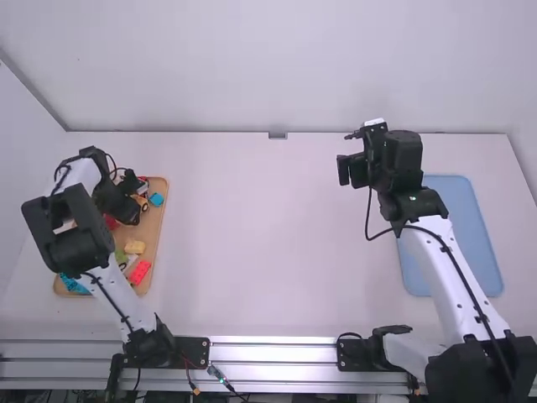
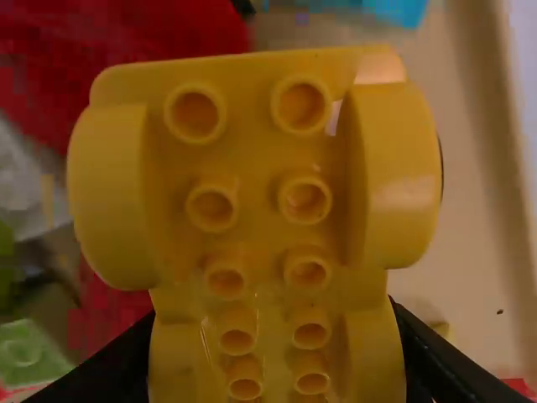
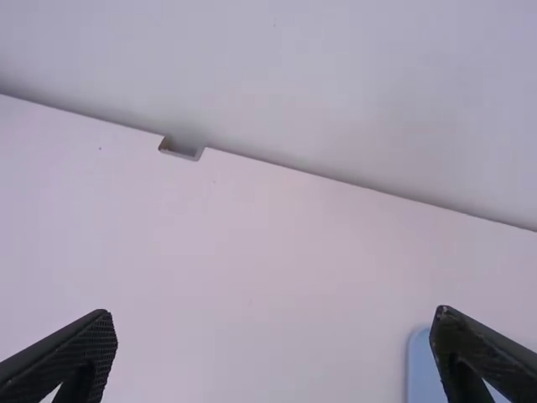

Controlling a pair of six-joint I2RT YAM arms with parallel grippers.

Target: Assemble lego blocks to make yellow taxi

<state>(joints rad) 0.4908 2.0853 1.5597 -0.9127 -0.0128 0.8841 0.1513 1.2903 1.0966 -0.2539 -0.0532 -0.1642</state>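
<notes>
Yellow, round-sided studded block [image 2: 252, 172] sits in the left gripper's [image 1: 138, 196] jaws

You have a plain, pale wall [image 1: 243, 67] behind your white table's [image 1: 268, 243] far edge, where a small notch [image 1: 278, 135] sits. Your dark seam [image 1: 33, 92] slopes to its far left corner; silver rails [image 1: 273, 353] glint along the near edge.
</notes>
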